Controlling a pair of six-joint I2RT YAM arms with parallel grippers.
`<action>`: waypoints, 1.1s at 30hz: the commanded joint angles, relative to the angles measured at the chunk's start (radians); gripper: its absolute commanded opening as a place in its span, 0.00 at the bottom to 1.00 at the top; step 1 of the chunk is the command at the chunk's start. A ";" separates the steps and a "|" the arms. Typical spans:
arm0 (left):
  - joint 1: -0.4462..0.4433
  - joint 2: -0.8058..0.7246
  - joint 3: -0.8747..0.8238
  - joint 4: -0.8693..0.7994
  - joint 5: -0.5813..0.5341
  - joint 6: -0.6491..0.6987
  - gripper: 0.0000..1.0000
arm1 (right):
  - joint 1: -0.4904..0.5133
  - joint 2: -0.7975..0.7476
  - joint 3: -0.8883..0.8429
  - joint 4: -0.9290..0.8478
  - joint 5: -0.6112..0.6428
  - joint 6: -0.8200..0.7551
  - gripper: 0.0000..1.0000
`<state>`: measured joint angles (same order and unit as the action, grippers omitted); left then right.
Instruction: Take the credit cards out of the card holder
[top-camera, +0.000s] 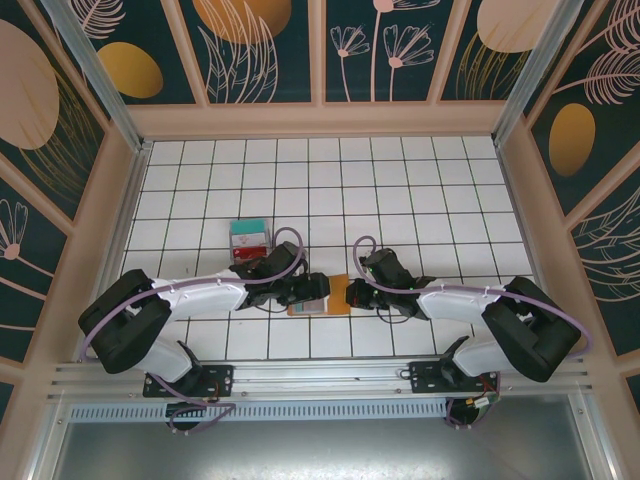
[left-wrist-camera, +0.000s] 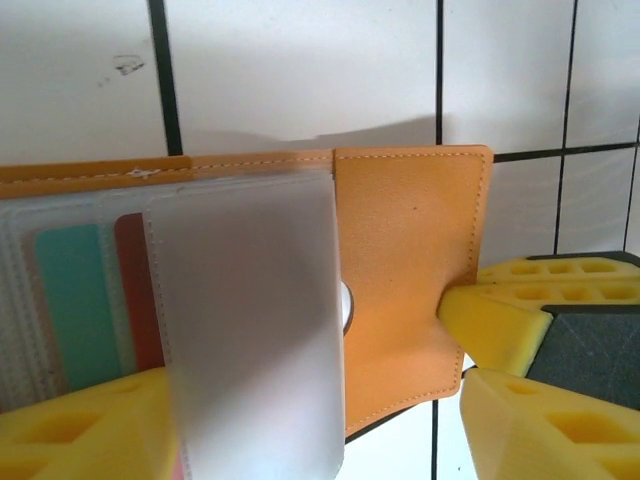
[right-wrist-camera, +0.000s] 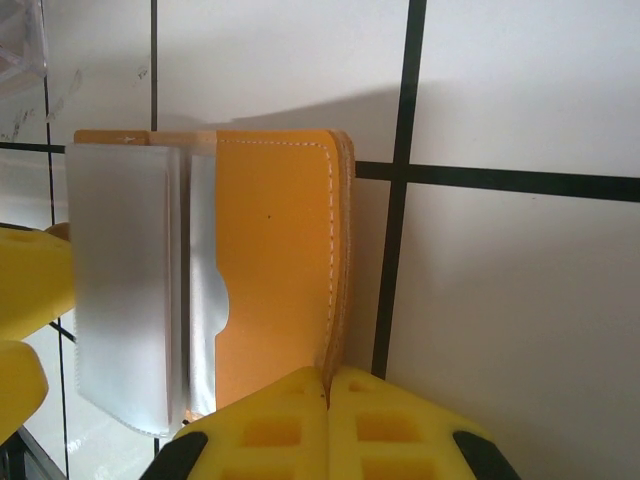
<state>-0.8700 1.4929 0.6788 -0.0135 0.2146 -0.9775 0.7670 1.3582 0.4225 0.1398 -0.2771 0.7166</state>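
there, frosted sleeve (left-wrist-camera: 250, 330) overlaps cards (left-wrist-camera: 70, 300).

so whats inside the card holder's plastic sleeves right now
In the card holder's clear sleeves, a teal card and a red card's edge show. A frosted sleeve flap lies over the rest, so any cards beneath or inside it are hidden.

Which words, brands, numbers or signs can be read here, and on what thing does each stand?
No text can be read.
card holder: plain orange outside, no lettering.
cards in its sleeves: blurred behind frosted plastic, nothing legible.
loose cards: too small to read.
small dark mark: a smudge, not legible.
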 joint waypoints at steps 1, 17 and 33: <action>-0.005 -0.012 0.019 0.049 0.053 0.019 0.66 | 0.009 0.016 -0.013 0.015 0.016 0.009 0.00; -0.022 0.031 0.094 0.078 0.125 0.059 0.49 | -0.003 -0.020 -0.013 -0.019 0.055 0.009 0.15; 0.021 -0.086 0.007 -0.155 -0.136 0.092 0.17 | -0.046 -0.127 0.085 -0.057 -0.034 -0.026 0.17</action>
<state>-0.8532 1.4200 0.7113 -0.1162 0.1200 -0.8978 0.7242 1.2068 0.4641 0.0517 -0.2272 0.7063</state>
